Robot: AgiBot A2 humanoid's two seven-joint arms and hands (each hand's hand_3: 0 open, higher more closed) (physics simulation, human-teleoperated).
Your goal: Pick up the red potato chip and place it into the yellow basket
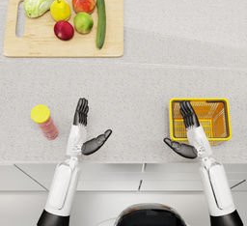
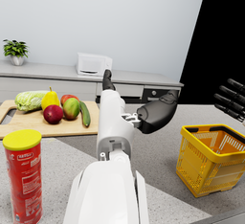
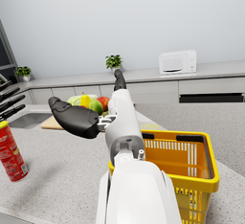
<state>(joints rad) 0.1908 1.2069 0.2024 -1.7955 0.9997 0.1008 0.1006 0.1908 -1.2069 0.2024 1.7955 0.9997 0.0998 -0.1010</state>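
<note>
Standing upright beside the empty, spread-fingered left hand (image 1: 83, 132), tall red yellow-lidded chip canister (image 1: 44, 121): likely light, smooth, tippy, best gripped mid-body; right hand (image 1: 189, 134) likewise empty, spread.

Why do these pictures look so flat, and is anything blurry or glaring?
Head view: soft even light, faint shadows under the cutting board and chip can, no glare. Left wrist view: slightly soft, a flat black patch at one edge. Right wrist view: the yellow basket is sharp, the background softer.
</note>
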